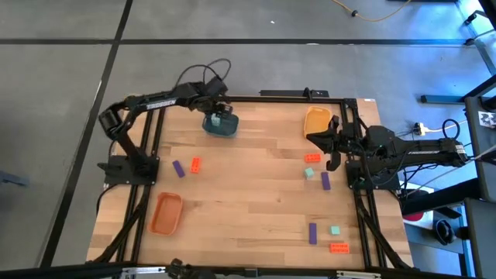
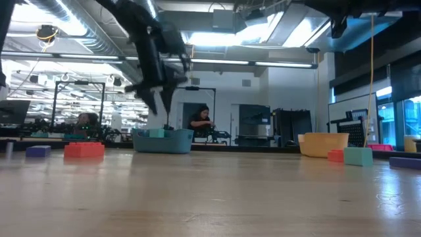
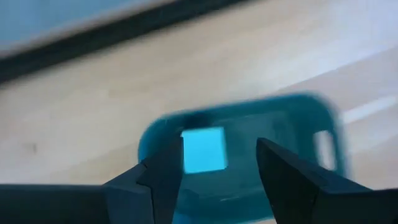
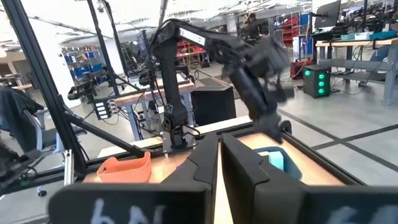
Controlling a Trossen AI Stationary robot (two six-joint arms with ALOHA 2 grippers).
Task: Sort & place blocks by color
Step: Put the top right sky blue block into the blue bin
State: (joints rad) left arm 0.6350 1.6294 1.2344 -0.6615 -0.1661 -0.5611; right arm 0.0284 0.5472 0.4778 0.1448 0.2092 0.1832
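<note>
My left gripper (image 3: 217, 167) hangs open above the blue tray (image 3: 311, 118) at the table's far side, left of centre, with nothing between its fingers. A pale teal block (image 3: 204, 149) lies inside that tray. In the low view this gripper (image 2: 164, 113) is clear of the tray's rim (image 2: 177, 141). My right gripper (image 4: 219, 163) is shut and empty, held level above the table's right side (image 1: 318, 140). Loose blocks lie on the wood: purple (image 1: 178, 167) and orange-red (image 1: 195, 163) at the left, several more at the right, among them orange-red (image 1: 311, 157), teal (image 1: 309, 173) and purple (image 1: 325, 180).
A yellow-orange tray (image 1: 316, 121) stands at the far right, just beyond my right gripper. An orange tray (image 1: 166, 213) sits near the front left. Three more blocks lie at the near right: purple (image 1: 312, 232), teal (image 1: 335, 230), orange-red (image 1: 339, 247). Bare wood spans the table's middle.
</note>
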